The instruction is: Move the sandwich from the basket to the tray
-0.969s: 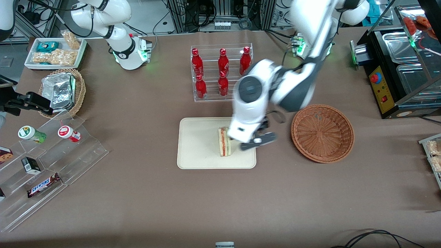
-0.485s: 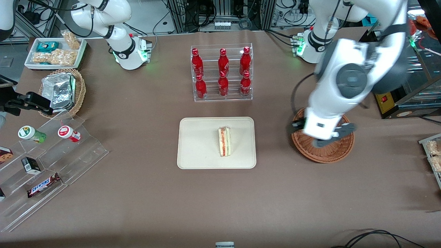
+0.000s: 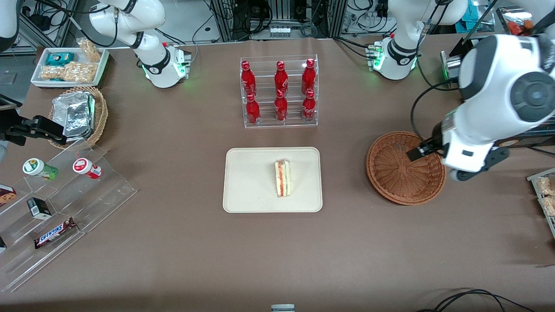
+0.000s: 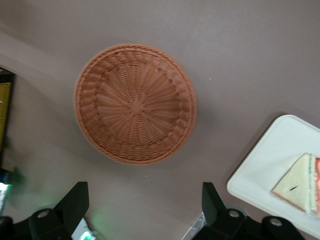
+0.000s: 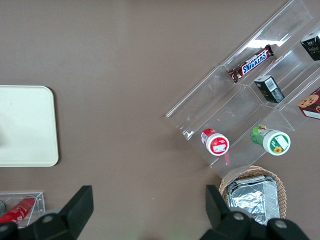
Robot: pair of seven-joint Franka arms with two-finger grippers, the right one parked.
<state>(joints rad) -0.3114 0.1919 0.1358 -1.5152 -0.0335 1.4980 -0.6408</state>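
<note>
Sandwich (image 3: 282,178) on tray (image 3: 247,190); open gripper (image 3: 455,162) above basket (image 3: 396,182) rim, bottle rack (image 3: 279,92) nearby

You are looking at a robotics lab dressed as a snack counter. Two white arms are bolted to a brown-covered table (image 3: 182,242), with cable bundles and metal racks (image 3: 282,17) along its edge. The gripper (image 3: 455,162), fingers spread wide, hangs over the basket (image 3: 405,168). Toward the parked arm's end from it: a clear rack of red bottles (image 3: 279,91) and stepped clear shelves (image 3: 65,190) of snacks. Just beside it, a black warming cabinet (image 3: 498,95).
</note>
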